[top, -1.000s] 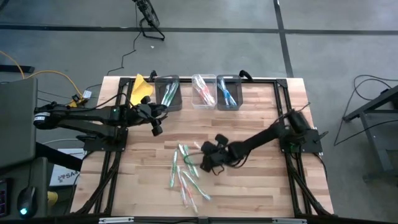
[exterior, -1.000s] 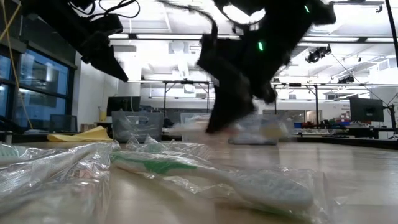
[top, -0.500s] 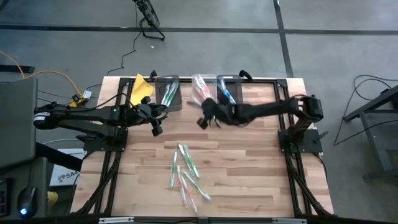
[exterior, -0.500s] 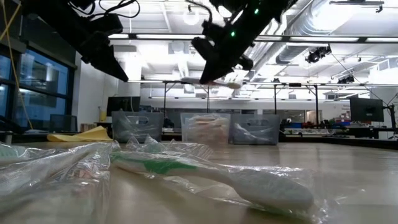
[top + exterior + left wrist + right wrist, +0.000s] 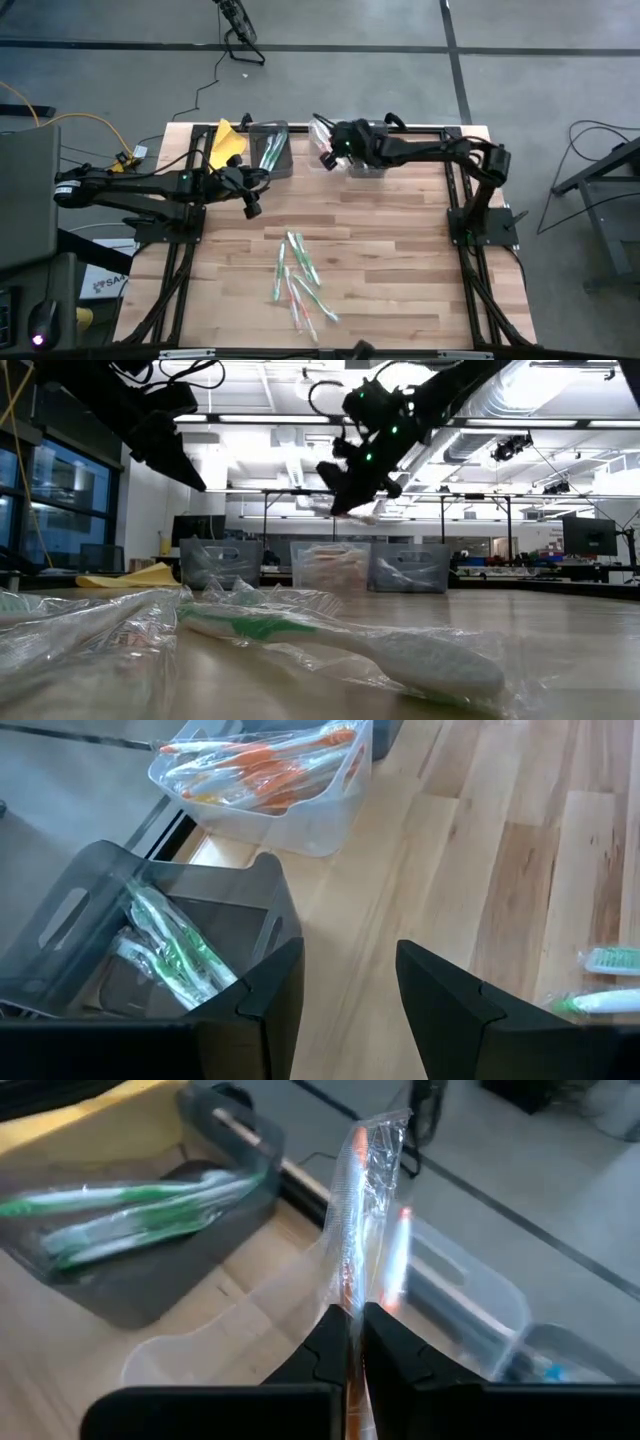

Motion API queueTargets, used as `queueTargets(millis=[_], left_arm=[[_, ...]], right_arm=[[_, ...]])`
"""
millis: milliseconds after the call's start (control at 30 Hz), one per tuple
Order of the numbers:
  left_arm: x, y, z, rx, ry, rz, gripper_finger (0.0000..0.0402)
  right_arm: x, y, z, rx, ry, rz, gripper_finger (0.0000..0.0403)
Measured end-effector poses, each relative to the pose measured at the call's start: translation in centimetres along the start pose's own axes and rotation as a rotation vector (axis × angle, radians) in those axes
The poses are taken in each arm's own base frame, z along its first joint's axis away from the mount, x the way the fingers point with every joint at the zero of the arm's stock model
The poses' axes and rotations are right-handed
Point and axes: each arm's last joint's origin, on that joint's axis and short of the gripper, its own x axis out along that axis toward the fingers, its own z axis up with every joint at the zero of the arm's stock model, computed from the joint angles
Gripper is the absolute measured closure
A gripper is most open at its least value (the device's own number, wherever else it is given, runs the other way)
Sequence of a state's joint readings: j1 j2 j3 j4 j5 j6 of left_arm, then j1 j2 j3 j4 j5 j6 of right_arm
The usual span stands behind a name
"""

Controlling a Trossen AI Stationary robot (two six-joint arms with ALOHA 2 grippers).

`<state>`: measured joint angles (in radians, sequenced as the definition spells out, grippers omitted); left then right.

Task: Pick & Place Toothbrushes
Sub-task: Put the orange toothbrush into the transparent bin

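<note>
Holding a wrapped toothbrush [image 5: 368,1210] with an orange-red handle, our right gripper [image 5: 352,1342] hangs above the clear middle bin [image 5: 327,150] at the far edge of the table [image 5: 400,260]. Its fingers are pinched tight on the crinkled wrapper, and in the low view the brush sticks out sideways from the gripper [image 5: 345,485], well above the bin [image 5: 330,568]. We think it is not yet touching the bin, though the overhead view is too small to be sure.

That middle bin already has orange-handled brushes [image 5: 262,780] in it. The dark bin on its left [image 5: 150,945] holds green ones [image 5: 170,945], and the dark bin on its right [image 5: 367,152] holds blue ones.

Our left gripper [image 5: 250,203] waits just in front of the green bin, its fingers [image 5: 272,992] partly apart with nothing between them.

A loose cluster of wrapped green and orange-red toothbrushes [image 5: 297,280] lies on the bare wood nearer the front, well apart from both grippers. A yellow cloth [image 5: 224,140] sits at the far left corner.
</note>
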<state>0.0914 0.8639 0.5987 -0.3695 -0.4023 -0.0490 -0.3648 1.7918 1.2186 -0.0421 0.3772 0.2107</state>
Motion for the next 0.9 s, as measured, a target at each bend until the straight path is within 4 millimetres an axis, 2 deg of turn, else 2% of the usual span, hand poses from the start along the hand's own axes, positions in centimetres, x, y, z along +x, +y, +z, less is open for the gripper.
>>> queueTargets(millis=[133,233,600,900], left_arm=[[0.0,0.0,0.0,0.0,0.001,0.0,0.0248],[0.0,0.0,-0.1,0.003,0.008,0.0,0.0248],[0.0,0.0,-0.2,0.01,0.023,0.0,0.0248],[0.0,0.0,-0.2,0.009,0.021,0.0,0.0248]], right_arm=[[2.6,-0.5,-0.8,-0.015,-0.009,0.047,0.0394],[3.6,-0.8,-1.5,-0.025,0.001,0.013,0.0394],[4.6,-3.1,-0.9,0.053,-0.015,0.048,0.0394],[5.4,-2.5,-1.6,0.14,0.004,0.086,0.0394]])
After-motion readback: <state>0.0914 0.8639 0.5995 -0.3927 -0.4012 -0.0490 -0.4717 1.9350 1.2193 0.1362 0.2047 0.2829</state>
